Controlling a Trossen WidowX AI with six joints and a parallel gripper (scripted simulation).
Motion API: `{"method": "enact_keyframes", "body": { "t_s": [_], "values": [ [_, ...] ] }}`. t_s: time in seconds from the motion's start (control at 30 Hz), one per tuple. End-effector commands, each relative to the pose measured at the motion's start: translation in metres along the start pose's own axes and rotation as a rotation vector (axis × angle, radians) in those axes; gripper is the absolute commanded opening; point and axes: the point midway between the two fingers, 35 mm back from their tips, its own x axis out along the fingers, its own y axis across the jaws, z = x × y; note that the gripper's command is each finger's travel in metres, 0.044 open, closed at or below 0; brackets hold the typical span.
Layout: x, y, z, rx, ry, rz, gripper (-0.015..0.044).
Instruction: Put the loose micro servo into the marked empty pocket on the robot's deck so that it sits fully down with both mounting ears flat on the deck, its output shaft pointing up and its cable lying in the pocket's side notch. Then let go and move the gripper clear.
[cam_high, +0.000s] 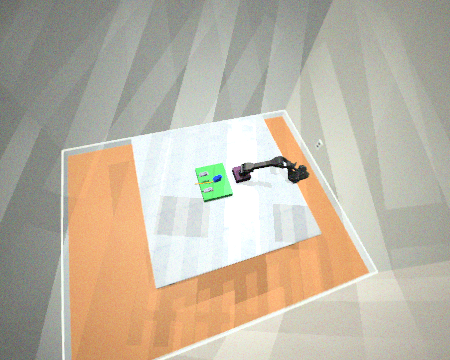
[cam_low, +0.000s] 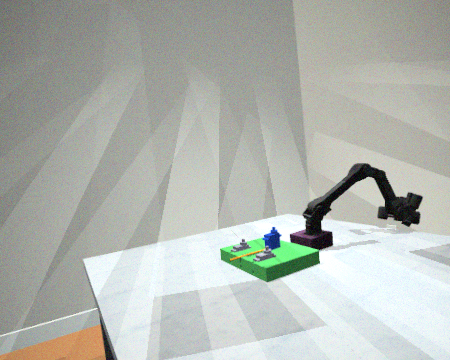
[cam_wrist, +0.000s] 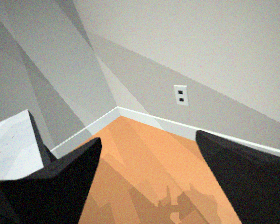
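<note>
The blue servo (cam_low: 272, 238) stands on the green deck (cam_low: 290, 260), toward the edge nearest the arm's base (cam_low: 312, 238). It appears upright, its narrower part on top; I cannot tell from these views whether it rests in a pocket or only on the surface. An orange line, probably its cable (cam_low: 245, 255), runs from it toward the left of the exterior frame. Two small grey units (cam_low: 242, 245) sit on the deck on either side of that line. In the top view the servo (cam_high: 217, 178) lies at the centre of the deck (cam_high: 222, 192), left of the base (cam_high: 241, 173).

The governing relation is direction. In the exterior view the claw (cam_low: 400, 212) hangs at the right of the frame, well apart from the deck, with the base between the two. The arm reaches away from the servo, not toward it. The wrist view confirms this: it shows orange floor (cam_wrist: 150, 175), a corner of the white tabletop, a baseboard and walls with a socket (cam_wrist: 181, 95), with the two dark fingers at lower left and lower right. No part of the deck appears there.

The claw's fingers stand wide apart with nothing between them.

I judge the coming move to be a swing of the arm back across its base toward the left of the frame.
</note>
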Motion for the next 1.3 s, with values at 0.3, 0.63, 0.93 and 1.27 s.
{"method": "enact_keyframes", "body": {
  "t_s": [0.3,0.63,0.93,1.27],
  "values": [
    [-0.056,-0.032,0.003,0.061,0.003,-0.152,0.0137],
    [-0.166,-0.072,0.003,0.172,-0.012,-0.415,0.0000],
    [-0.263,-0.087,-0.005,0.282,-0.019,-0.647,0.0000],
    [-0.394,-0.075,-0.024,0.447,-0.043,-0.940,0.0000]
  ]
}}
